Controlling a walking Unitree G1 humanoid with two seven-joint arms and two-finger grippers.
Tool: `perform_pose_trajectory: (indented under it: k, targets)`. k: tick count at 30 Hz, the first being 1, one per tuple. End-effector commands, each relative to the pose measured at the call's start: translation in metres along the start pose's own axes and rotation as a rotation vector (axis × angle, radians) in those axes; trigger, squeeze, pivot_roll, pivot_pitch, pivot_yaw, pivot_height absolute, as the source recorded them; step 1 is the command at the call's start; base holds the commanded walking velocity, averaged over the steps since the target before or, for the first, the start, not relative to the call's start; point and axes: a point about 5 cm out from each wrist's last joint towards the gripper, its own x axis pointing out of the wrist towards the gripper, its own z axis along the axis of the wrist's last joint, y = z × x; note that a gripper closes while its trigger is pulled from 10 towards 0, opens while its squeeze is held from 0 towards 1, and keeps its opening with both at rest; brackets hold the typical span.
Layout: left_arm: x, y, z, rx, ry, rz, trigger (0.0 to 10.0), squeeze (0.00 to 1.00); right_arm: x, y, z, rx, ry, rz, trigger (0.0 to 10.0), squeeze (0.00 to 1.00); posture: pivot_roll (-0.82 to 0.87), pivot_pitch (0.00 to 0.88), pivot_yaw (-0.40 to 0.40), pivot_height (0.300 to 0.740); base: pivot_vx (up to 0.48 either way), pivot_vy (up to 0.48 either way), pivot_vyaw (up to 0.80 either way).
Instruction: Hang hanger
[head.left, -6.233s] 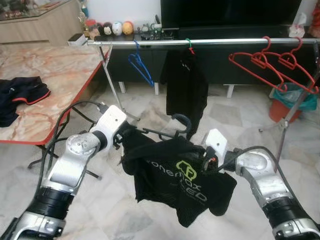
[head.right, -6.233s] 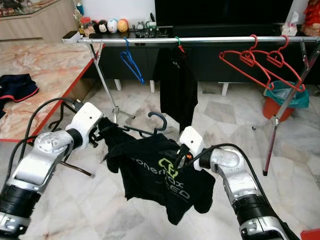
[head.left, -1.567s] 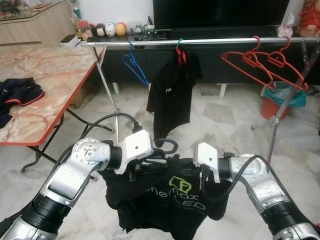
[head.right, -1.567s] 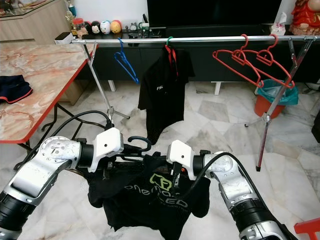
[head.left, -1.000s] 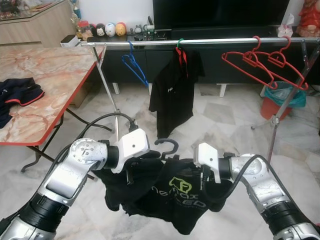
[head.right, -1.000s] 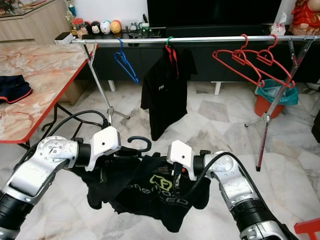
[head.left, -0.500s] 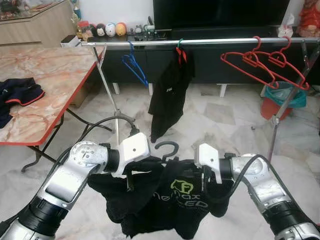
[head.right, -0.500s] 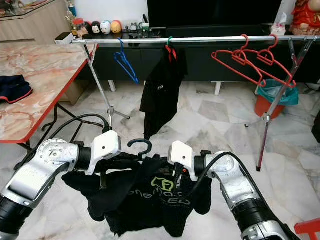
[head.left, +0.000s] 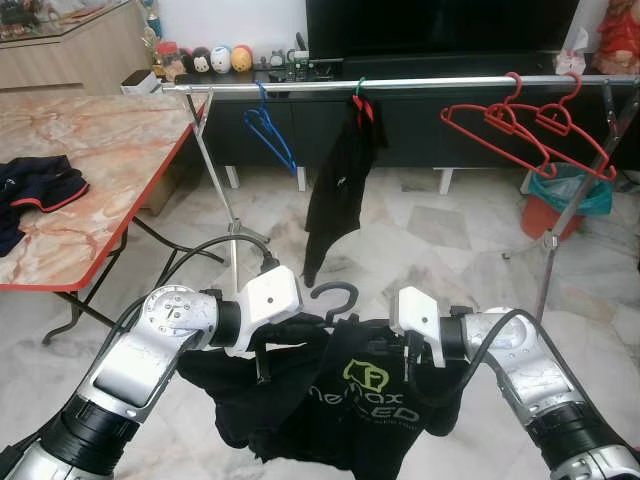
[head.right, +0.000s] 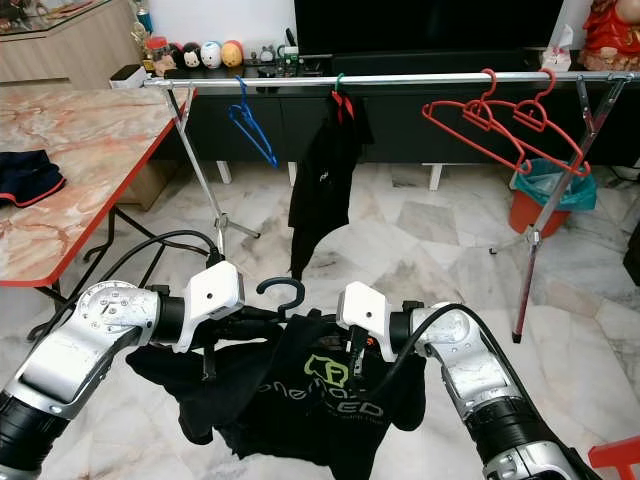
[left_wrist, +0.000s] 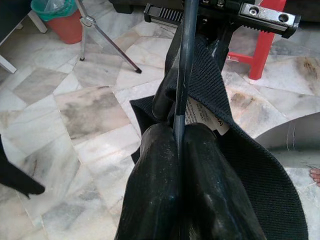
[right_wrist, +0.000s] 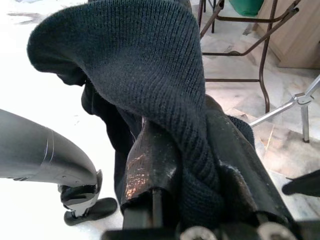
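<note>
Hung shirt (head.left: 335, 190) swung edge-on; both hands (left_wrist: 181, 150) (right_wrist: 200, 165) clamp shirted hanger (head.left: 335, 295) over marble floor (head.left: 450, 240).

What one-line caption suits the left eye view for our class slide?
Both grippers, left gripper and right gripper, hold a dark hanger carrying a black T-shirt below the clothes rail.

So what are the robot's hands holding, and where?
Both hold the black shirt on its dark hanger: left gripper pinches the hanger's bar, right gripper grips the shirt's fabric.
</note>
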Motion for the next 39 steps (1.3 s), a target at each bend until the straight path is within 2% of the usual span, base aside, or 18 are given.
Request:
perform_pose_trajectory:
  k: [1,2,12,15,24,30,35,37,38,39]
  targets:
    - [0.005,-0.006,0.004,-0.003,-0.032,-0.028,0.0,0.00,0.006,-0.005,0.016,-0.022,-0.073,-0.011,10.0,0.96,0.02,0.000,0.082,0.719,0.000,0.000,0.00]
    - [0.005,-0.006,0.004,-0.004,-0.032,-0.024,0.0,0.00,0.005,-0.005,0.016,-0.009,-0.074,0.001,10.0,1.00,0.02,0.000,0.081,0.719,0.000,0.000,0.00]
    - [0.005,-0.003,0.004,-0.003,-0.035,-0.010,0.0,0.00,0.002,-0.003,0.014,-0.001,-0.045,0.032,10.0,1.00,0.01,0.000,0.080,0.719,0.000,0.000,0.00]
    - [0.006,-0.003,0.003,-0.005,-0.040,0.007,0.0,0.00,-0.003,0.001,0.007,-0.009,0.003,0.036,10.0,1.00,0.00,0.000,0.079,0.719,0.000,0.000,0.00]
    - [0.008,-0.004,0.000,-0.009,-0.037,0.011,0.0,0.00,-0.012,0.006,0.002,0.011,0.011,0.010,10.0,1.00,0.00,0.000,0.075,0.719,0.000,0.000,0.00]
    - [0.007,-0.004,-0.003,-0.018,-0.035,0.028,0.0,0.00,-0.014,0.020,-0.003,0.060,0.008,0.060,10.0,1.00,-0.01,0.000,0.074,0.719,0.000,0.000,0.00]
    - [0.005,-0.001,-0.003,-0.018,-0.031,0.039,0.0,0.00,-0.019,0.019,-0.004,0.056,0.040,0.057,10.0,1.00,-0.01,0.000,0.072,0.719,0.000,0.000,0.00]
    - [0.005,-0.001,-0.004,-0.019,-0.029,0.040,0.0,0.00,-0.021,0.017,-0.003,0.019,0.049,0.018,10.0,1.00,-0.01,0.000,0.074,0.719,0.000,0.000,0.00]
    - [0.006,-0.001,-0.004,-0.020,-0.028,0.039,0.0,0.00,-0.021,0.017,-0.003,0.023,0.051,0.020,10.0,0.45,-0.01,0.000,0.074,0.719,0.000,0.000,0.00]
    - [0.006,-0.002,-0.005,-0.020,-0.027,0.039,0.0,0.00,-0.021,0.018,-0.004,0.029,0.051,0.026,10.0,0.00,-0.01,0.000,0.074,0.719,0.000,0.000,0.00]
